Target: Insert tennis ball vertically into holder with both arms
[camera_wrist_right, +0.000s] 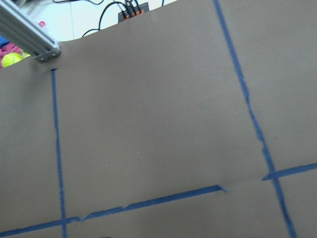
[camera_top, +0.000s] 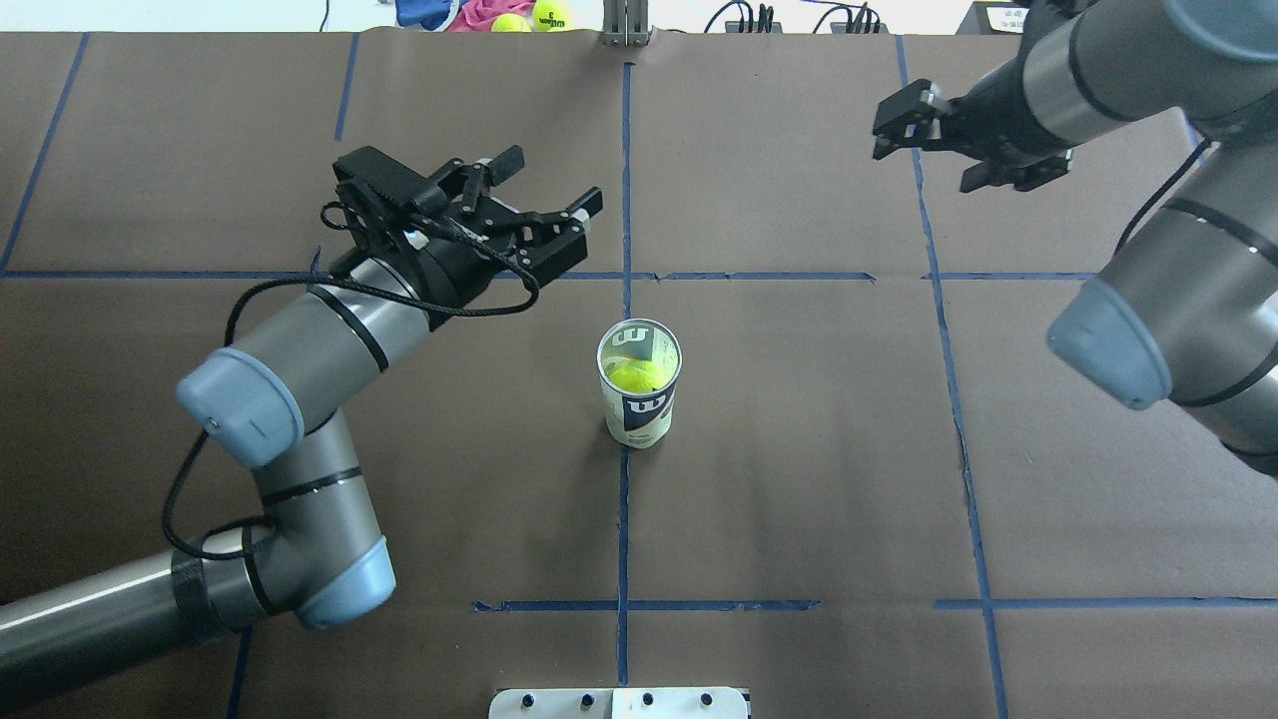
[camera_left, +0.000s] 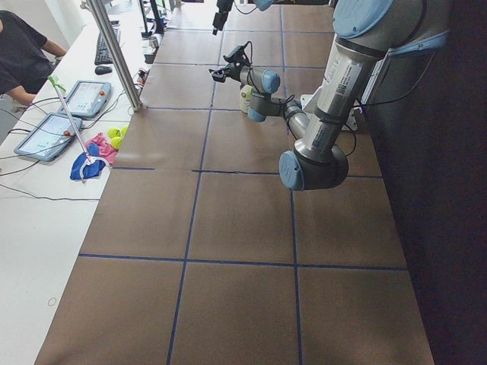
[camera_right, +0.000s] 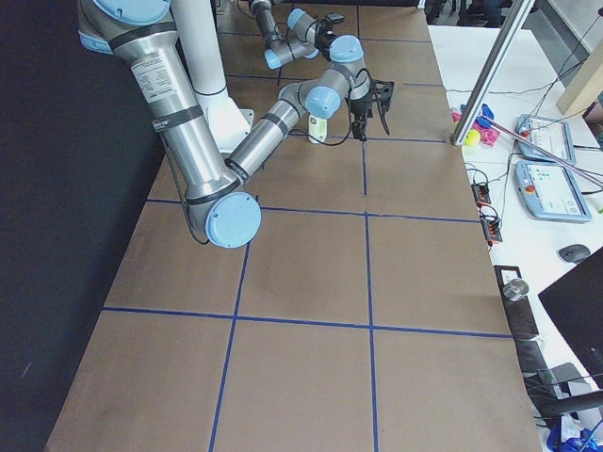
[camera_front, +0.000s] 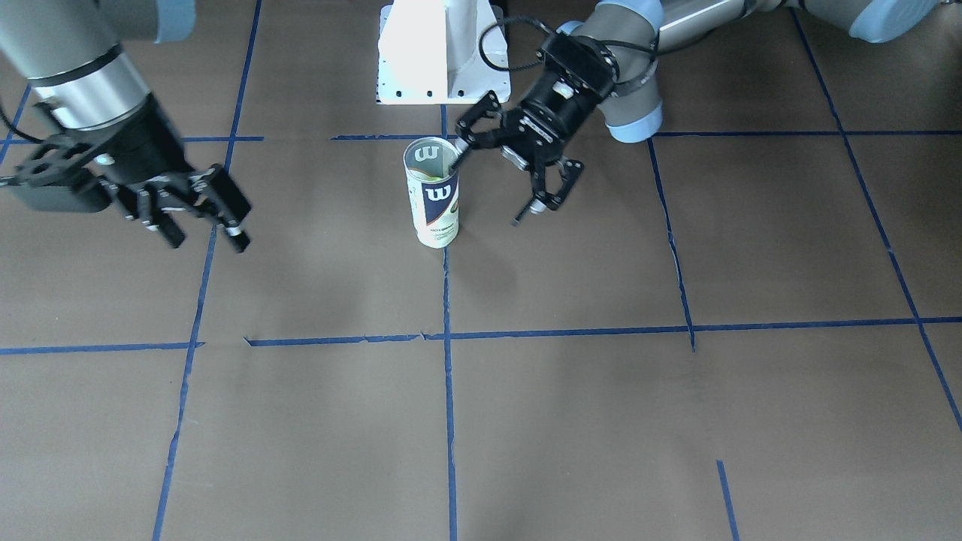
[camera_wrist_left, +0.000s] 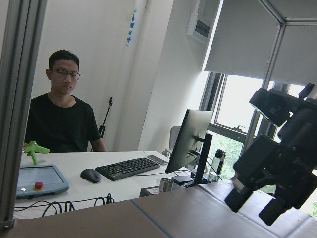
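- Your left gripper: raised above the table, tilted, jaws wide apart, empty, clear of the holder.
- Your right gripper: well off to the side, fingers seemingly parted, empty.
- The tennis ball: yellow-green, sitting inside the holder.
- That holder: clear, upright on the centre tape line.

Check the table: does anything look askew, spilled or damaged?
Nothing stands out. The holder stands upright with the tennis ball inside, and the left pincer and right pincer are open, clear of it.
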